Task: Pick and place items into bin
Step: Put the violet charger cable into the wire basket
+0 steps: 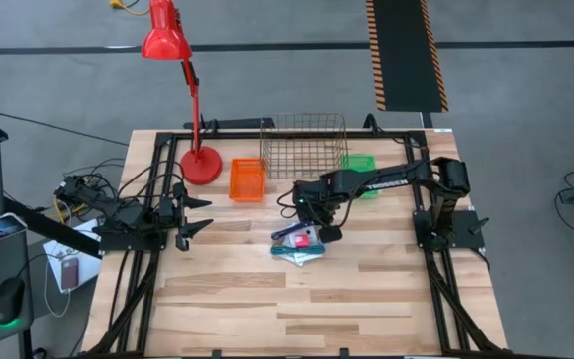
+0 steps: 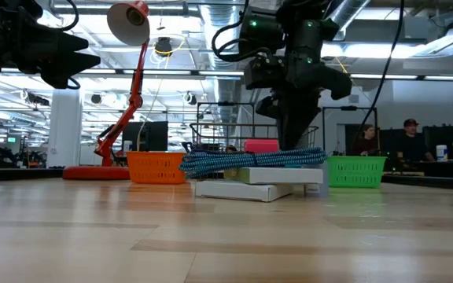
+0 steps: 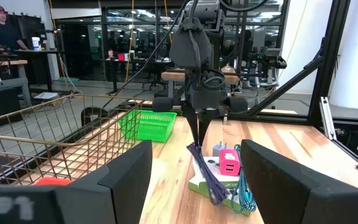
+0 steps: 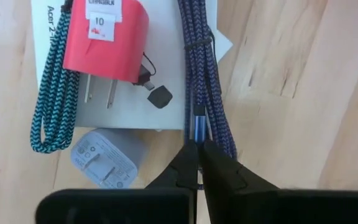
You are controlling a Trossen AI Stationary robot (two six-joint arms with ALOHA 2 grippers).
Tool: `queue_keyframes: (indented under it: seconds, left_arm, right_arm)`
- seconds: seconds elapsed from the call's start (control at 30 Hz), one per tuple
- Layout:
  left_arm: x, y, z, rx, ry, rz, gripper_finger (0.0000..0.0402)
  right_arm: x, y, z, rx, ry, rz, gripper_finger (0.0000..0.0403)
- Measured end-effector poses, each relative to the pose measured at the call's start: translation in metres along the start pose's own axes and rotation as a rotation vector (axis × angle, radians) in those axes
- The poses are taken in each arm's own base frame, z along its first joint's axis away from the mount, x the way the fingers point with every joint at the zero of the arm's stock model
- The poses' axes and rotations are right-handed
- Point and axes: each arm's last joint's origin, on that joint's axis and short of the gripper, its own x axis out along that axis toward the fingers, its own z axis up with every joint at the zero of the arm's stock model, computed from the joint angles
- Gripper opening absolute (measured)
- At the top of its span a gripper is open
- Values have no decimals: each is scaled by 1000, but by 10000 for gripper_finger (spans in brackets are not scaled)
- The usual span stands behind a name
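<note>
High view: right tool (image 1: 319, 225) over the item pile (image 1: 300, 243) mid-surface; wire bin (image 1: 309, 146) lies beyond; left tool (image 1: 199, 214) waits, fingers spread, farther off.
Low view: pile stacked on white packets (image 2: 246, 189).
Left wrist view: right tool grips purple cable (image 3: 205, 177).
Right wrist view: fingertips (image 4: 188, 163) pinched on that cable's end; its long axis runs straight away from them.
</note>
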Motion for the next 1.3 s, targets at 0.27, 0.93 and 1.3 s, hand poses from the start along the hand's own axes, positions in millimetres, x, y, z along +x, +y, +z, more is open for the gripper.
queue_keyframes:
  seconds: [0.27, 0.93, 1.3]
  left_arm:
    - [0, 0, 0, 0, 0, 0, 233]
    - [0, 0, 0, 0, -1, 0, 233]
    - [0, 0, 0, 0, -1, 0, 233]
  right_arm:
    - [-10, -1, 6, -2, -8, -4, 1]
    - [-34, -8, 13, -17, 19, -57, 1]
    - [-67, -36, 12, 0, 44, -164, 1]
